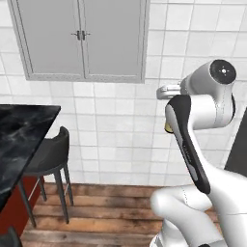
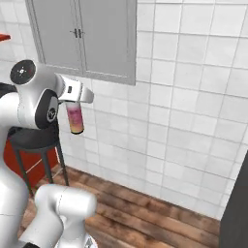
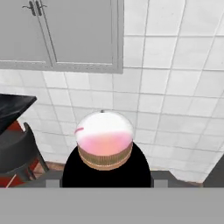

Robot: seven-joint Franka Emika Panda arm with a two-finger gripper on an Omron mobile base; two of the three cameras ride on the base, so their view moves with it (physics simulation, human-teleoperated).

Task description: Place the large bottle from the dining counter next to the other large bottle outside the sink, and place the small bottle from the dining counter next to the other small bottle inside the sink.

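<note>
My gripper [image 2: 73, 105] is raised in the air in front of the tiled wall and is shut on a bottle [image 2: 75, 119]. The bottle hangs upright below the hand, with a pale top, a pink middle and a yellow-orange base. Its size class I cannot tell. In the hand view the bottle [image 3: 104, 143] sits low in the middle as a white and pink dome with a tan band. The arm hides most of it in the left base view, leaving a yellow sliver of the bottle [image 1: 168, 128]. The black marble dining counter [image 1: 19, 128] lies at the left. The sink is out of view.
A dark stool [image 1: 52, 155] stands beside the counter, over a wooden floor [image 1: 101, 212]. A grey wall cabinet [image 1: 79, 38] with two doors hangs above on the white tiled wall [image 2: 184, 97]. A dark panel [image 2: 237, 208] rises at the right edge.
</note>
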